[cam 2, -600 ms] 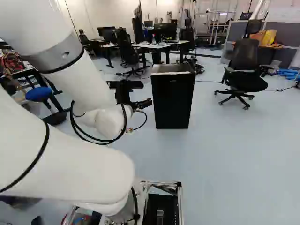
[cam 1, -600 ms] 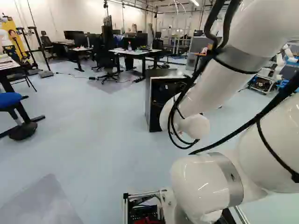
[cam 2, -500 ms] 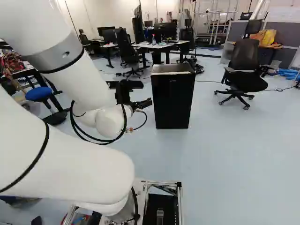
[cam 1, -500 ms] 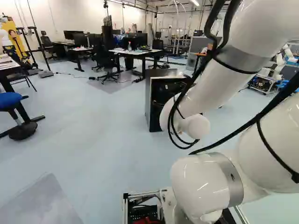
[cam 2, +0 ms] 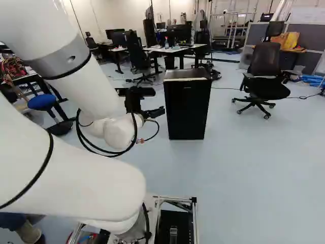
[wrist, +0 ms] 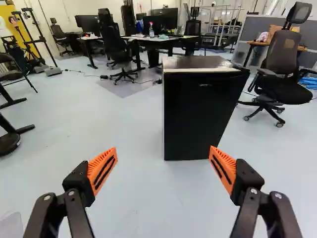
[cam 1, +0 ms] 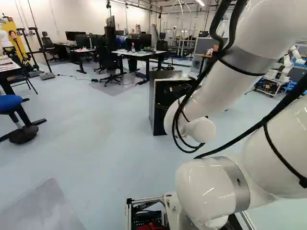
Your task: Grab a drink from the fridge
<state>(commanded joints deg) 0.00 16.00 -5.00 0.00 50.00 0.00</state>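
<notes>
Arm (cam 2: 71, 178): outstretched from near left; liable to bump ahead if driven in too fast.
Fridge (wrist: 195, 62): far, on the floor (wrist: 133, 198), slightly right; could slide or tip if pulled askew.
Door (wrist: 198, 114): seemingly closed; likely to slip free if caught off-centre.
End effector (wrist: 163, 148): spread wide, holding nothing.
Drink: out of sight, presumably inside; easily toppled by a sharp yank.
</notes>
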